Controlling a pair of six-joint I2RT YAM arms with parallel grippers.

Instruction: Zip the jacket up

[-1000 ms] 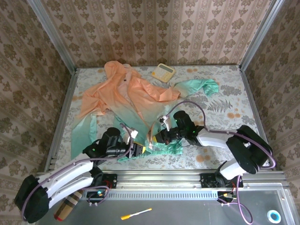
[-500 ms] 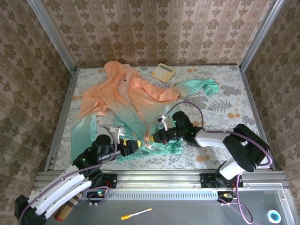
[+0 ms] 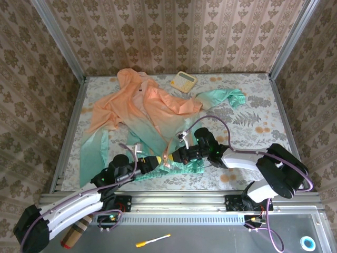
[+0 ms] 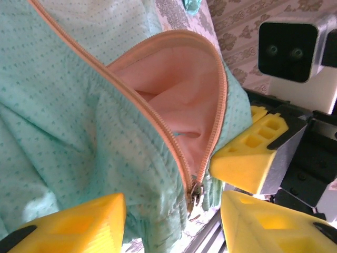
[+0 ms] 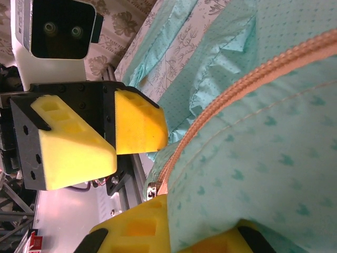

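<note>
Jacket: We see the jacket [image 3: 142, 105] lying crumpled across the left and middle of the table [image 3: 253, 113]. Its peach-orange hood and shoulders point toward the far wall. Its mint-teal hem is bunched at the near edge, just ahead of both arms, and one teal sleeve trails off to the right.
Zipper: The orange zipper [image 4: 158, 118] is undone along all the length we can see. Its two rows of teeth spread apart above the hem, and we see the pale peach lining between them.
Slider: The metal slider [image 4: 196, 192] sits at the bottom end of the zipper, at the hem, where the two rows meet.
Left gripper: The left gripper [image 4: 174, 224] comes at the hem from the left with its yellow jaws standing apart. The slider and the hem corner lie in the gap, and we see nothing clamped. We cannot tell whether one finger touches the cloth.
Right gripper: The right gripper [image 5: 158, 213] reaches in from the right. Its fingers are closed together, pinching the teal fabric of the jacket beside the zipper, close to the slider.
Between the grippers: In the overhead view we see the two tips facing each other over the hem, near but apart.
Calculator: A small yellow calculator [image 3: 183, 80] lies at the far side of the table, just beyond the jacket's shoulder.
Pen: A yellow-and-white pen [image 3: 152, 241] lies on the ledge in front of the arm bases.
</note>
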